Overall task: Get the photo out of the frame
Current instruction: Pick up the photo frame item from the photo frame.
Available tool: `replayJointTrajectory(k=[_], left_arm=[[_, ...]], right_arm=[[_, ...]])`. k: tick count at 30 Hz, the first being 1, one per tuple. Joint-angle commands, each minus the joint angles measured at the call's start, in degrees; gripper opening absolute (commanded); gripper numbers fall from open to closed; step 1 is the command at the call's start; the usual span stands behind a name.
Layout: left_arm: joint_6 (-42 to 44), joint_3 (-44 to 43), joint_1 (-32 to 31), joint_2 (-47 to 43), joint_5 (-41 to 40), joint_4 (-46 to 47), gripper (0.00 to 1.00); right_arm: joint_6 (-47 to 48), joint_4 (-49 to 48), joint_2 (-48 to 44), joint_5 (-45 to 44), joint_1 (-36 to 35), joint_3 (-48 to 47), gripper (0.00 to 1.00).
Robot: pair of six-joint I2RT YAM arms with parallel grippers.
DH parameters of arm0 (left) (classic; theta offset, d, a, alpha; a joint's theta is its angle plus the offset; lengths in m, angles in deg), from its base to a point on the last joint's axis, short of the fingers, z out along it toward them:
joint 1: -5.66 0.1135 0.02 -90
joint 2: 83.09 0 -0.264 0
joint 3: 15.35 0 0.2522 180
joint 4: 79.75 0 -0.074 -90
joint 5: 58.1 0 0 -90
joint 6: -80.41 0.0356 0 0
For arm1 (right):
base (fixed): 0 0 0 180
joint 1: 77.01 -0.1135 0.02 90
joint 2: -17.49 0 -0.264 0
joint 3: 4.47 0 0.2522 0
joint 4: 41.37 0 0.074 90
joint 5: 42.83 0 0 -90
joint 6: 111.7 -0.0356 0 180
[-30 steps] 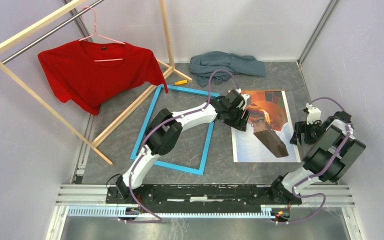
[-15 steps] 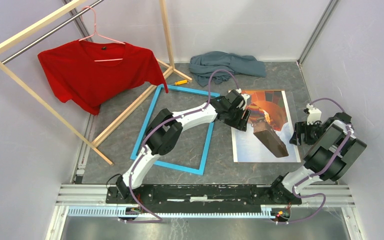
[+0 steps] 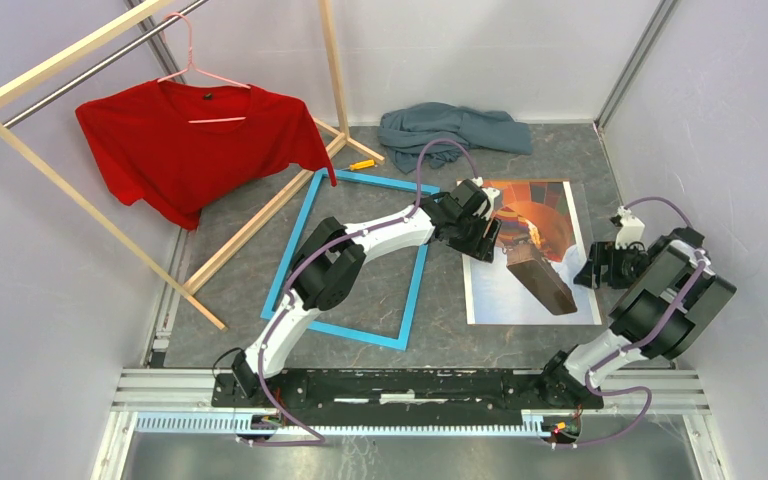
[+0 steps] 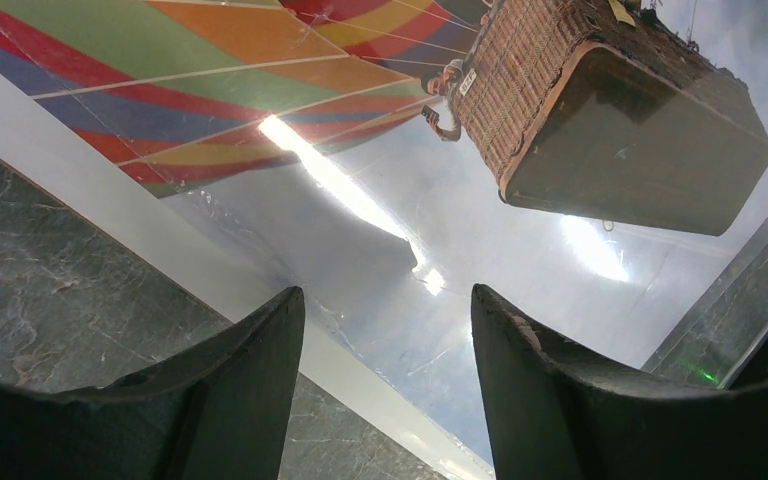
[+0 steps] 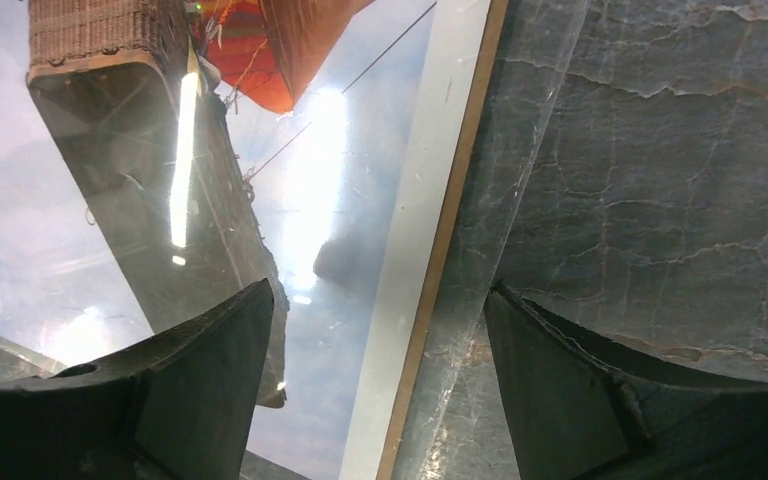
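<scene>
1. Photo (image 3: 532, 262): glossy paper, with bright glare streaks.
2. Clear film (image 5: 530, 150): shiny and wrinkled at the photo's right edge.
3. Frame (image 3: 417, 290): smooth light-blue finish.
4. Table (image 3: 240, 300): matt grey, stone-like, finely cracked.
5. Rack (image 3: 90, 208): bare pale wood; bar (image 3: 90, 72) metal.
6. Red shirt (image 3: 180, 150) and grey-blue cloth (image 3: 450, 128): matt fabric.
7. Fingers (image 4: 230, 400) of the left gripper (image 4: 385, 380) and right gripper (image 5: 375, 380): matt black, plastic-looking.

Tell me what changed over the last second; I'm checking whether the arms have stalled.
The right gripper moved very slightly left, toward the photo; it is open at the right edge of the photo. Nothing was grasped or released. The left gripper, open over the photo's left edge, the photo and the frame stayed put.
</scene>
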Motion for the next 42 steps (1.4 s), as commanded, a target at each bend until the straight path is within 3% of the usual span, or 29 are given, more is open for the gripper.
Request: replayJointTrajectory(k=[1, 28, 42], left_arm=[[-1.9, 1.1, -0.2, 2.2, 1.4, -0.2, 0.68], [-1.7, 0.9, -0.2, 2.3, 1.5, -0.2, 0.68], [-1.6, 1.1, -0.2, 1.7, 1.2, -0.2, 0.68]], right_arm=[[-1.4, 4.5, 0.8, 5.1, 1.0, -1.7, 0.83], [6.9, 21.8, 0.0, 14.8, 5.7, -8.5, 0.80], [12.3, 32.4, 4.0, 20.1, 9.3, -10.8, 0.79]])
